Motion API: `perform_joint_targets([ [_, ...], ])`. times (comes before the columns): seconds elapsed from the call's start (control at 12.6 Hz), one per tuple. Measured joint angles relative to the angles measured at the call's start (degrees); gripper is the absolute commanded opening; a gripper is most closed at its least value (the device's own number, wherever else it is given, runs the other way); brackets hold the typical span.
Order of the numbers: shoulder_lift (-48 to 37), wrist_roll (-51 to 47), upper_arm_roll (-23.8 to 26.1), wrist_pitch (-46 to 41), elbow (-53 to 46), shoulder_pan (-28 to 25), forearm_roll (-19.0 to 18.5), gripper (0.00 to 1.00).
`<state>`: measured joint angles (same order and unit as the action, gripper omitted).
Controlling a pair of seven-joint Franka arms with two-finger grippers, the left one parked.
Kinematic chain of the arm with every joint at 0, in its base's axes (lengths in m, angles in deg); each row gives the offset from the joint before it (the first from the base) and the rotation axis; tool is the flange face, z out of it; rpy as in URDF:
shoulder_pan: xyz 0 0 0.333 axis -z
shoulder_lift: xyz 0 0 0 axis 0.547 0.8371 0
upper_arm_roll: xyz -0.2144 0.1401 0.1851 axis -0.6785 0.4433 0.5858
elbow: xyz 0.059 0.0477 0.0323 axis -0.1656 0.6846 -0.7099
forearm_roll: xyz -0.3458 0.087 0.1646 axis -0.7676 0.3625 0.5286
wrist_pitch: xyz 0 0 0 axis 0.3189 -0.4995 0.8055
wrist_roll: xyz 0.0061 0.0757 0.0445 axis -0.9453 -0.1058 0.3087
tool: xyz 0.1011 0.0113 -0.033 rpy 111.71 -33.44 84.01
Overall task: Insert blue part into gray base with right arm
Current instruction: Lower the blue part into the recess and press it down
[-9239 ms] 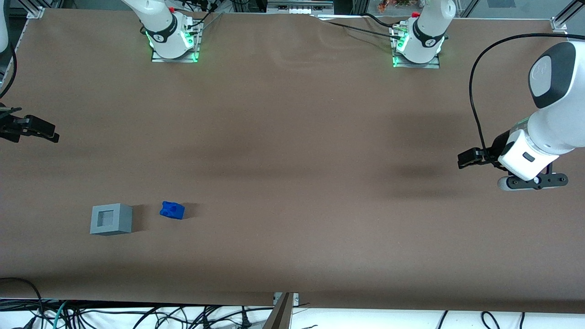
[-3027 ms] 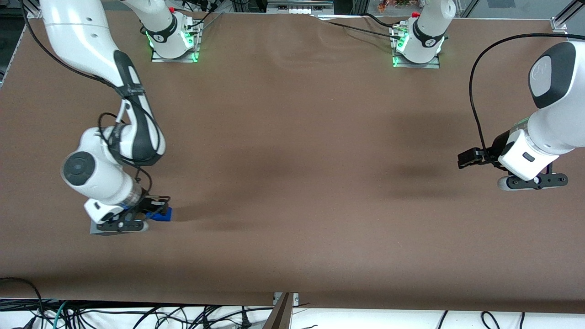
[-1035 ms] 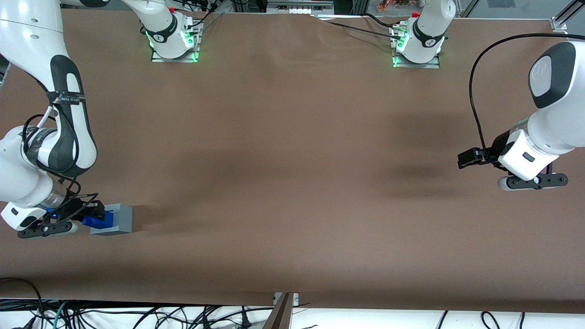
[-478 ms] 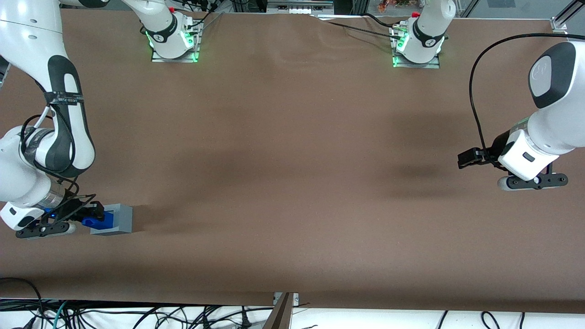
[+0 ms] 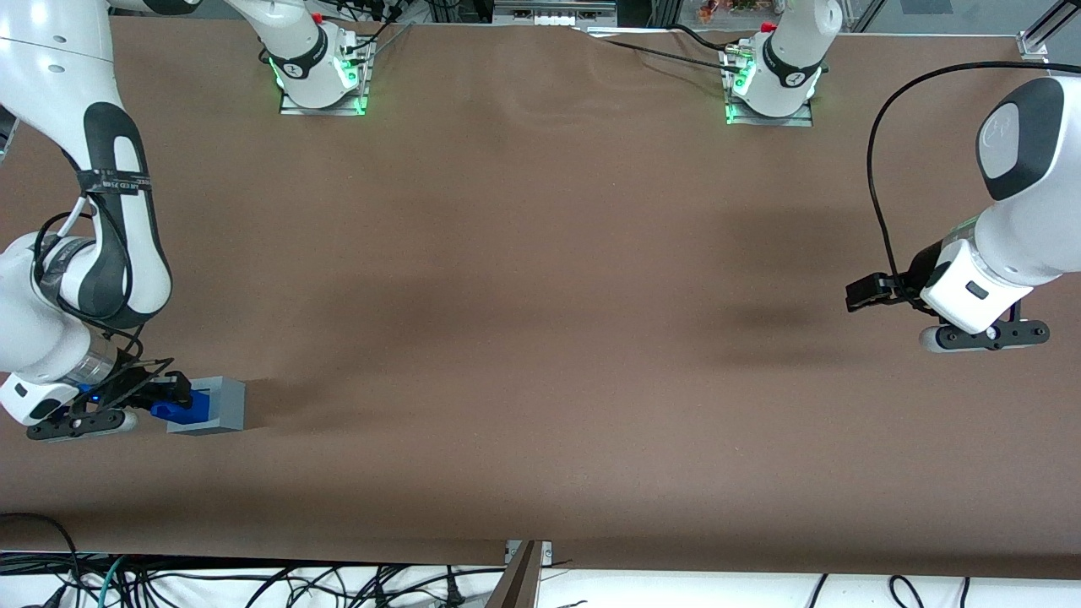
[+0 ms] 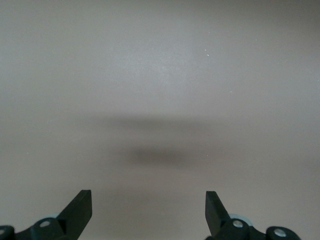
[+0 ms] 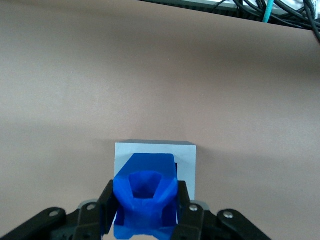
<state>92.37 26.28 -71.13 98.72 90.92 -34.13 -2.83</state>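
The gray base (image 5: 221,404) stands on the brown table near the working arm's end, socket face up. My right arm's gripper (image 5: 162,395) is straight above it, shut on the blue part (image 5: 174,411). In the right wrist view the blue part (image 7: 145,195) sits between the two black fingers (image 7: 106,207), and the gripper (image 7: 145,212) holds it over the square socket of the gray base (image 7: 186,152). The part covers most of the socket. How deep its lower end sits in the socket is hidden.
The brown table cover (image 5: 540,338) spreads wide toward the parked arm's end. Two arm bases (image 5: 321,76) with green lights stand at the table edge farthest from the front camera. Loose cables (image 5: 253,583) lie below the near edge.
The blue part lay on the table beside the gray base; my gripper took hold of it and carried it over the base. In the last second the gripper barely shifted.
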Motion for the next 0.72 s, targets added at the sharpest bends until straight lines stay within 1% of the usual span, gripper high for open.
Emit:
perform_joint_targets([
  [0.72,0.05,1.04,0.00,-0.12,-0.04,0.15,0.48,0.41],
])
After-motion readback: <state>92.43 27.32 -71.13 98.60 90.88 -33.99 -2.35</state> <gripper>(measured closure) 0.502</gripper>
